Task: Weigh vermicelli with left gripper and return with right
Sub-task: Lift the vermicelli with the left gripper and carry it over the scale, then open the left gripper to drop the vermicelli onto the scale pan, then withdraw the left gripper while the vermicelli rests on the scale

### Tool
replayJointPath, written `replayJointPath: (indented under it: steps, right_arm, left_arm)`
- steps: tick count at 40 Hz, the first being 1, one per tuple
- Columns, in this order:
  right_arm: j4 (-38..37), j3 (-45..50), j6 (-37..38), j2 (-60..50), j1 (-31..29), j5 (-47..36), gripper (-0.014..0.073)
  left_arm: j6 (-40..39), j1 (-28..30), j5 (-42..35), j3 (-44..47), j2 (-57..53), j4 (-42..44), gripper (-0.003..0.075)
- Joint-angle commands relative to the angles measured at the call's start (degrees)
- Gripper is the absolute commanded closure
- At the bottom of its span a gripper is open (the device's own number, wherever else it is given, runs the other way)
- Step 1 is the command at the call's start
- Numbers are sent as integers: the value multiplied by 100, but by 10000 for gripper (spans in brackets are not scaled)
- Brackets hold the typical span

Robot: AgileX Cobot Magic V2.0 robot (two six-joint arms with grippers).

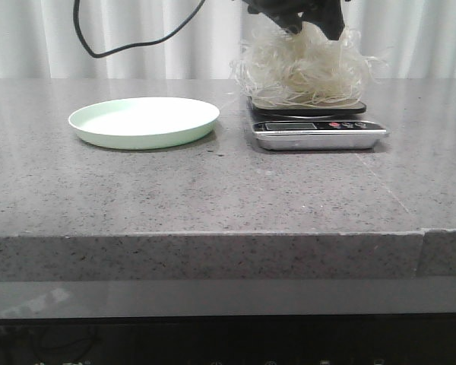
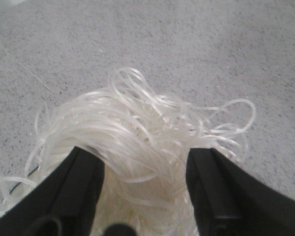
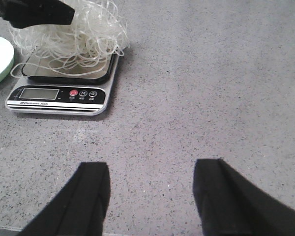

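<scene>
On your scale (image 1: 319, 134), vermicelli (image 1: 304, 72) rests — left gripper (image 2: 145, 189) spread around it; right gripper (image 3: 152, 196) spread, empty.

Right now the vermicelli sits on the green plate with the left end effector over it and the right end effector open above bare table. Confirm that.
Not quite. The vermicelli sits on the scale, not the green plate, which is bare in the front view. The rest holds: the left end effector is over the noodles, and the right end effector is open above the table.

Scale (image 3: 59, 93) front panel: small print "Electronic Scale", button marked "M"; display unreadable.
</scene>
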Motion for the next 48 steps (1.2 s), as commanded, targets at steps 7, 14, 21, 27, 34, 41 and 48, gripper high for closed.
replayJointPath:
  steps: [7,14,21,27,34,41,48]
  right_arm:
    - [-39,-201,-7,66,-44,-373,95]
    - [-39,-201,-7,66,-44,-373,95]
    - [-39,-201,-7,66,-44,-373,95]
    - [-39,-201,-7,66,-44,-373,95]
    - [-39,-201,-7,66,-44,-373,95]
    - [-39,-201,-7,66,-44,-373,95]
    - [-39,-201,-7,66,-44,-373,95]
  left_arm:
    - [-24,141,354,-214,-1336,6,247]
    - [-539,269,1191,-214,-1995,360,247]
    - [-1539,255,2400,-214,-2682,1634,247]
    - [-1860,155,2720,192,-3468,2053,247]
    - [-2041,-72,2253,1712,-4561,2217,247]
    - [-2166,-273,1480,3457,-5766,2206,247]
    - [-2169,-342,920,5035,-6963,2120,247]
